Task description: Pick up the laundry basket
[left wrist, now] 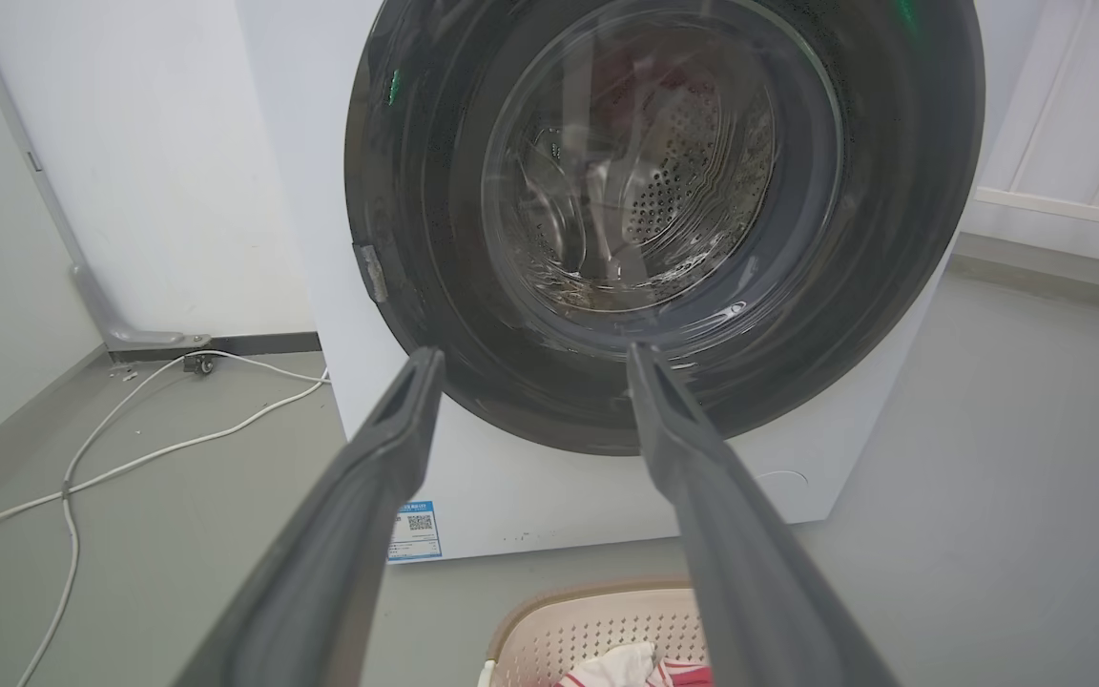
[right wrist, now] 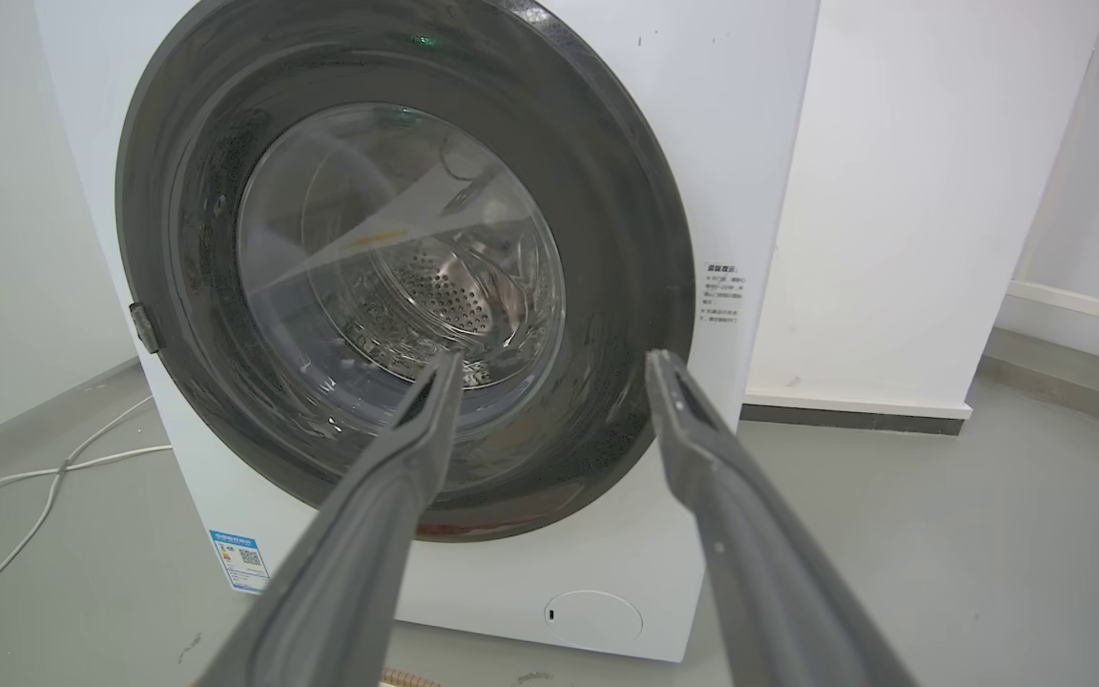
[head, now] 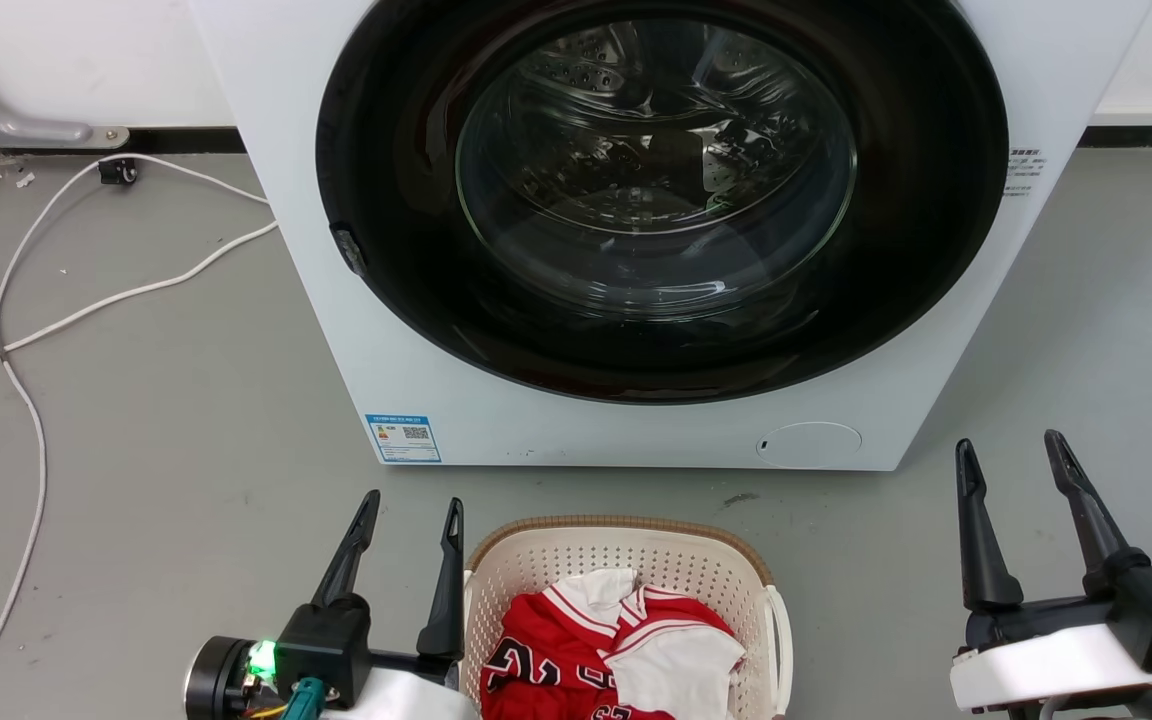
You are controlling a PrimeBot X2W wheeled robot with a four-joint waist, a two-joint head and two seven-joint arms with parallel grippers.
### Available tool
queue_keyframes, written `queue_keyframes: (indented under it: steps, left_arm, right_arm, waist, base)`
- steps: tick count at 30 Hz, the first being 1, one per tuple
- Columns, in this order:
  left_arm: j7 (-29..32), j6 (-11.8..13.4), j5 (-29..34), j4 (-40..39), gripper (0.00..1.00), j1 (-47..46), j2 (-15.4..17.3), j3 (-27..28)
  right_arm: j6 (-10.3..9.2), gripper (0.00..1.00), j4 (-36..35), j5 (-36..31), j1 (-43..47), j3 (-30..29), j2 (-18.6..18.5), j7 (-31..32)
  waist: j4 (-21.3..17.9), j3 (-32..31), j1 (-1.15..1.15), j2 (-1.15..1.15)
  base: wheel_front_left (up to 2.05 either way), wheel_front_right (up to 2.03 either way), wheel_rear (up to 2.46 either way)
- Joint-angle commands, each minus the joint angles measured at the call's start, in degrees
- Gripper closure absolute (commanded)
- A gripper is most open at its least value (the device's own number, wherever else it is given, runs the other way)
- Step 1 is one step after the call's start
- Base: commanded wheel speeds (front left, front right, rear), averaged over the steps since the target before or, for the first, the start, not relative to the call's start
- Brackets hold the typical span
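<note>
Cream-white perforated plastic laundry basket [head: 576, 560] is sitting on the floor at 6 o'clock, with left claw [head: 413, 500] at 7 and right claw [head: 1008, 442] at 4 both gaping empty. Right one's sitting farther off, so a lopsided grab might be tipping it.

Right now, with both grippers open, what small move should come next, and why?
Probably swing the right gripper inward toward the right handle of the basket: it hangs open well off to that side, while the left gripper sits beside the left rim.
</note>
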Motion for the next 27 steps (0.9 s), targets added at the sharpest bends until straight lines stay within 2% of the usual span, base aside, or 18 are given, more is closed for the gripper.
queue_keyframes:
  steps: [1, 12, 27]
  left_arm:
    - [-0.53, -0.38, 1.71, -0.18, 0.0, 0.32, -0.18, 0.29]
    - [-1.64, -1.37, 7.6, -0.53, 0.0, 1.23, -1.31, 0.6]
    - [-1.56, -3.06, 7.03, 0.97, 0.0, 1.04, -2.49, 2.75]
  right_arm:
    - [-0.02, 0.0, -0.57, -1.31, 0.53, 0.06, -0.17, -0.52]
    - [-0.02, 0.0, -1.3, -5.78, 0.78, -0.01, -0.16, -1.62]
    - [-0.02, 0.0, -0.19, -4.47, 0.56, 0.0, -0.16, -1.58]
  waist:
    - [0.0, 0.03, 0.0, 0.0]
    - [-0.07, -0.11, 0.0, 0.0]
    - [0.04, 1.09, 0.0, 0.0]
  base:
    - [0.0, 0.0, 0.0]
    - [0.0, 0.0, 0.0]
    - [0.0, 0.0, 0.0]
